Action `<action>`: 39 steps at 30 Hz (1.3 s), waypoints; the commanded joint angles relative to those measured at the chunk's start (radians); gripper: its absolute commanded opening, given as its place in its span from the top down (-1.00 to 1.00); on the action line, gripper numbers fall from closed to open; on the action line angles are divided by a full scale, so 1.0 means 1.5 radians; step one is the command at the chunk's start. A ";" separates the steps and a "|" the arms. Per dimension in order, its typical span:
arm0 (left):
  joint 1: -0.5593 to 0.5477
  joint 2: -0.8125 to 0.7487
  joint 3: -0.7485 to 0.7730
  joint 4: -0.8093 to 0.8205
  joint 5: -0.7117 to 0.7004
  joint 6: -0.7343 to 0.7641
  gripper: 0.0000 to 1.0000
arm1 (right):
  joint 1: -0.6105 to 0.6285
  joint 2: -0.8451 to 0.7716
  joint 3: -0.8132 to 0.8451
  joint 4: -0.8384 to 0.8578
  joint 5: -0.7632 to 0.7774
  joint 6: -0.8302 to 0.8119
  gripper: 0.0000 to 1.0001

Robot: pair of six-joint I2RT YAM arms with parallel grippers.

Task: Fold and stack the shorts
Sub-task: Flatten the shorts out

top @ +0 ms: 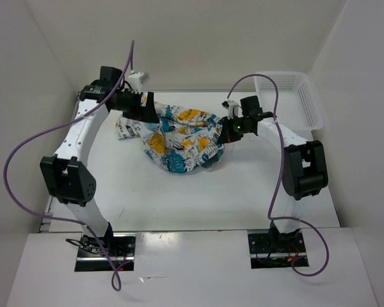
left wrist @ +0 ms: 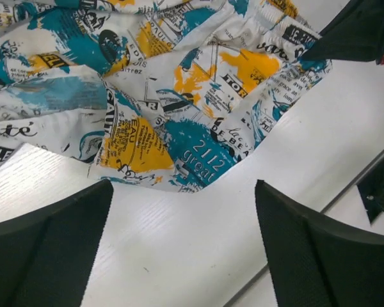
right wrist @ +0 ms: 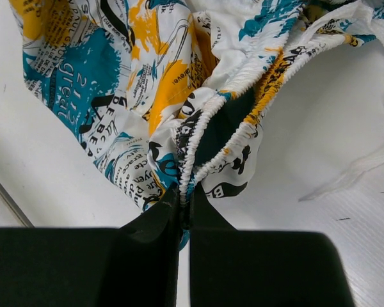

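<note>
The shorts (top: pixel 179 137) lie bunched in a heap at the middle back of the table, white with teal, yellow and black print. My right gripper (top: pixel 226 131) is shut on their elastic waistband (right wrist: pixel 192 153) at the heap's right edge. My left gripper (top: pixel 147 109) is open at the heap's upper left edge, its fingers (left wrist: pixel 45 256) wide apart over bare table just short of the fabric (left wrist: pixel 179 109). The right gripper's dark tip shows at the top right of the left wrist view (left wrist: pixel 365 32).
A white mesh basket (top: pixel 294 96) stands at the back right corner. White walls close in the table on the left, back and right. A purple cable loops out from each arm. A white drawstring (right wrist: pixel 365 160) trails on the table.
</note>
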 commanded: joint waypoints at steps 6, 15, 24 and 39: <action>0.105 0.040 -0.264 0.116 -0.047 0.003 0.02 | -0.003 0.008 0.035 0.016 0.007 -0.021 1.00; 0.111 0.151 -0.226 0.162 0.021 0.003 -0.61 | -0.003 0.002 0.016 0.010 0.013 -0.033 1.00; 0.063 0.206 -0.220 0.155 0.072 0.003 -0.58 | -0.003 -0.010 -0.003 0.004 0.025 -0.040 1.00; 0.095 0.184 -0.113 0.088 0.048 0.003 1.00 | -0.003 -0.016 0.098 -0.003 0.043 -0.043 1.00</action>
